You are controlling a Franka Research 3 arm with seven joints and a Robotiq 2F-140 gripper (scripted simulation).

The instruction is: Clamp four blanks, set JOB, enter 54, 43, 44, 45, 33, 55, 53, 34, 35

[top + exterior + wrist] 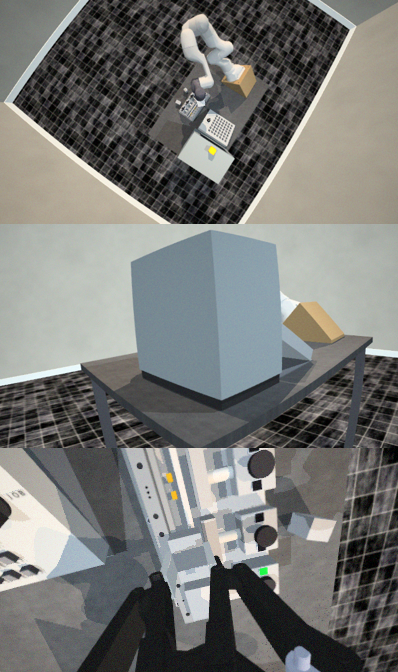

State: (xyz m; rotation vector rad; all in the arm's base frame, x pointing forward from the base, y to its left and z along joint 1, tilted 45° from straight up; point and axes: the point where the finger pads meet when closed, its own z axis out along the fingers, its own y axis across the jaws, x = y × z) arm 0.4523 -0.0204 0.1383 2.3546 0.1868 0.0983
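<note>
Between the fingertips: a pale blank (pixel 192 559), with one dark finger on each side of it, over the near end of the vise fixture (pixel 185 116) (pixel 136 485).
Jaws: the gripper (pixel 199 98) (pixel 190 556) is clenched on that blank; whether the blank bears on the rails cannot be told.
Beside the right-hand finger in the wrist view: a lit green lens (pixel 263 571), with a round black knob (pixel 268 583) partly hidden just below it.
Farther along the fixture: two more black knobs, and two amber patches (pixel 169 477) on the strip towards the key panel.
Loose blanks: two on the table (pixel 167 131) (pixel 186 423) (pixel 300 575), a first blank (pixel 178 102) and a second blank (pixel 185 90), apart from each other and near the fixture's outer side; the wrist view shows two loose blanks (pixel 312 528).
Key panel (pixel 214 114) (pixel 30 530): a sloped white face with rows of dark keys; key names are too small to read.
Selector (pixel 208 120): at the panel's corner; its setting cannot be told.
Cabinet (pixel 198 156) (pixel 176 317): behind the panel, its top lamp (pixel 212 150) glowing yellow.
Arm (pixel 189 46) (pixel 287 307): white, bent over from its tan base block (pixel 240 85) (pixel 313 320) to the fixture.
</note>
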